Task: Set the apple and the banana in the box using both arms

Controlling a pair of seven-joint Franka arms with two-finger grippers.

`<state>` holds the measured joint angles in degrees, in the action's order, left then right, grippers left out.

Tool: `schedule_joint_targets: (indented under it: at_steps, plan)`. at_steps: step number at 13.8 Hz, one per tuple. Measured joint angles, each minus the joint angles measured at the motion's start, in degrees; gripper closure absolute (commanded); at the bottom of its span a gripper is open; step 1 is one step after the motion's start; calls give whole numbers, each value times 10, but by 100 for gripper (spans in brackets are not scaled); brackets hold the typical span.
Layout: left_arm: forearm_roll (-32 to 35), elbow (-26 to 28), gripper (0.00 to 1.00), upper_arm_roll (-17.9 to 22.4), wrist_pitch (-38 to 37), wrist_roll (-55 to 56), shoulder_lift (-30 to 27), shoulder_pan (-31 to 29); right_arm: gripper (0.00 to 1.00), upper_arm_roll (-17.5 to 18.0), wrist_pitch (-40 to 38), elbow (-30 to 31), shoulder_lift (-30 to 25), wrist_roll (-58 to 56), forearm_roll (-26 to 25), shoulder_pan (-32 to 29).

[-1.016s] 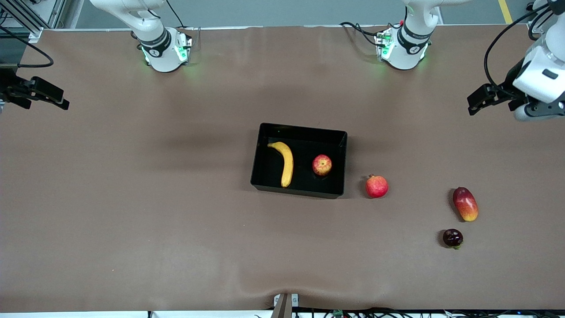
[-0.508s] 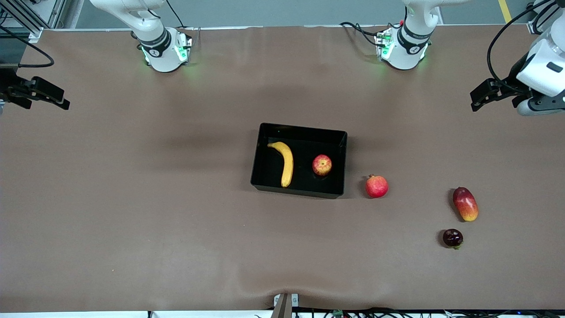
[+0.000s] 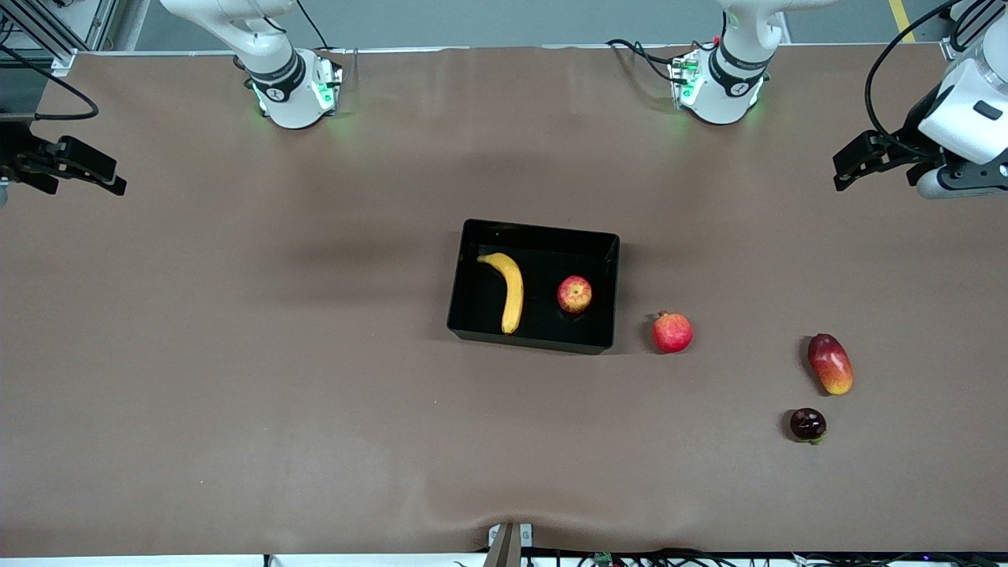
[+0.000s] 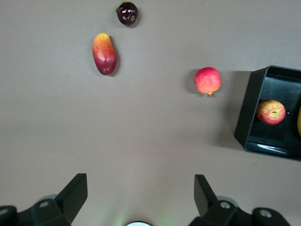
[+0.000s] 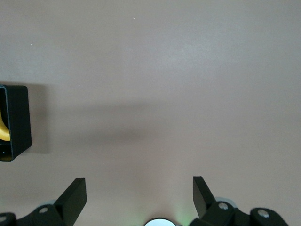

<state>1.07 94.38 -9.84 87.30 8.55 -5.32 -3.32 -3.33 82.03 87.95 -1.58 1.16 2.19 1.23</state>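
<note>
The banana [image 3: 510,290] and the apple [image 3: 575,294] lie side by side in the black box [image 3: 539,230] at the middle of the table. My left gripper [image 3: 846,169] is open and empty, up over the bare table at the left arm's end. Its wrist view [image 4: 141,181] shows the apple [image 4: 271,112] in the box [image 4: 245,113] and a sliver of banana [image 4: 299,121]. My right gripper [image 3: 106,177] is open and empty over the right arm's end of the table. Its wrist view [image 5: 139,181] shows a box corner [image 5: 19,122] and a banana tip [image 5: 3,132].
A red pomegranate [image 3: 672,331] lies beside the box toward the left arm's end. A red-yellow mango [image 3: 830,363] and a small dark fruit [image 3: 808,424] lie farther toward that end, nearer the front camera. They also show in the left wrist view: pomegranate [image 4: 208,80], mango [image 4: 104,53], dark fruit [image 4: 127,12].
My left gripper has shifted slightly toward the base side of the table. The right gripper and the fruits have barely moved.
</note>
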Motion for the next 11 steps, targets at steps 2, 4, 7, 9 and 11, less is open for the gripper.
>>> schedule_joint_targets:
  at_steps: [2,4,7,9,11]
  plan:
    - [-1,-7,0,0,-5,0,1,0,0,0,0,0,0,0,0,0]
    - [-1,-13,0,0,-11,0,3,0,0,0,0,0,0,0,0,0]
    - [-1,-17,0,0,-11,0,9,0,0,0,0,0,0,0,0,0]
    - [-1,-21,0,0,-11,0,14,0,0,0,0,0,0,0,0,0]
    - [-1,-25,0,0,-12,0,16,-2,0,0,0,0,0,0,0,0]
